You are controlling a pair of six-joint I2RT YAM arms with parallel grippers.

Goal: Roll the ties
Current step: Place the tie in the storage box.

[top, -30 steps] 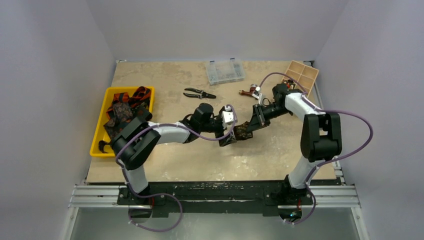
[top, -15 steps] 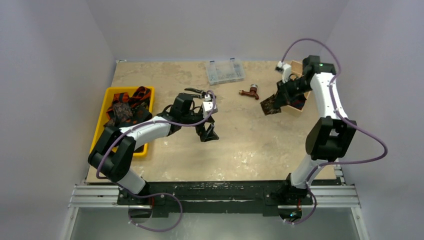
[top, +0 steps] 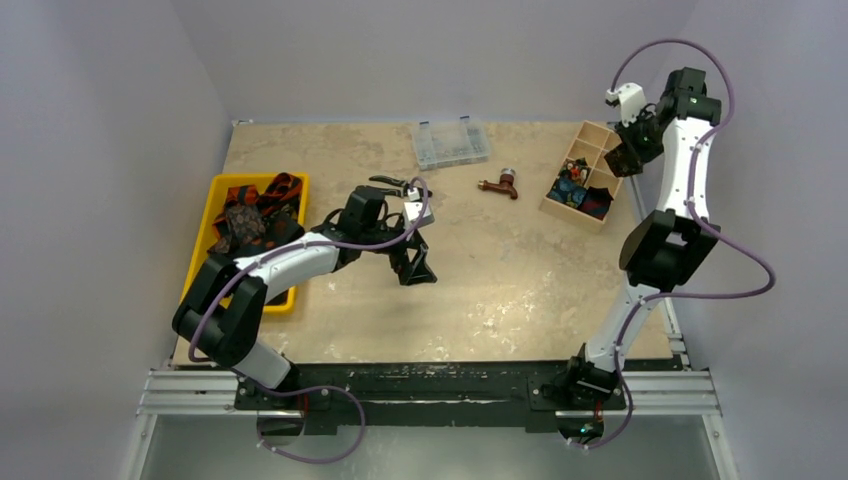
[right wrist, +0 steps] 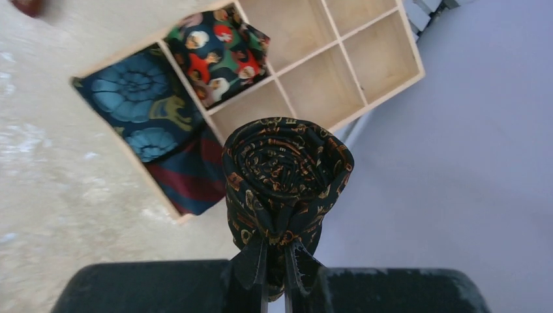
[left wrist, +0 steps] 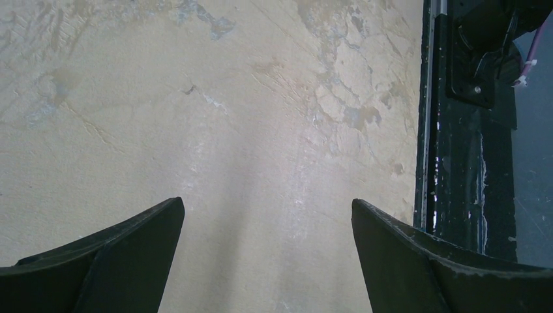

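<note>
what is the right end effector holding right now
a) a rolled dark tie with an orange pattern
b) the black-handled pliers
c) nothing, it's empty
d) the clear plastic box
a: the right wrist view shows the rolled dark tie pinched in the right end effector, raised near the wooden compartment box.

Rolled tie (right wrist: 287, 169) — lower end inside jaws
</note>
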